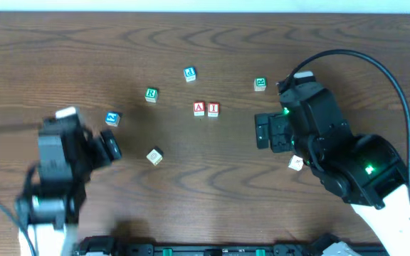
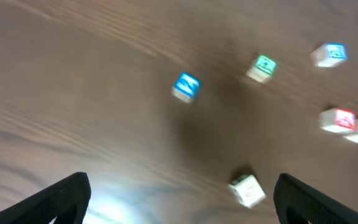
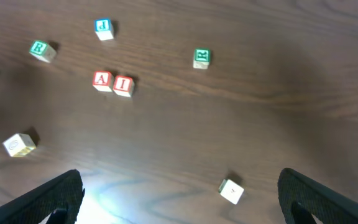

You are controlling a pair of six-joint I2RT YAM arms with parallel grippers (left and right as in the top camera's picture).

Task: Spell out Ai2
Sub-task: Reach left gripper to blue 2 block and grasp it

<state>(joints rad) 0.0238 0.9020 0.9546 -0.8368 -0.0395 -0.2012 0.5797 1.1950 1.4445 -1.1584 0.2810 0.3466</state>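
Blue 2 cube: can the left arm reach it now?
Probably yes: the blue 2 cube sits just ahead of the open left gripper, and nothing lies between them.

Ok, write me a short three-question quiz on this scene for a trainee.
1. True or false: in the overhead view, the red A cube sits directly left of the red I cube.
2. Which task cube lies apart from the other two? A) red A cube B) red I cube C) blue 2 cube
3. Short answer: what do the right arm's jaws hold?
Key: 1 true. 2 C. 3 nothing; they stand open.
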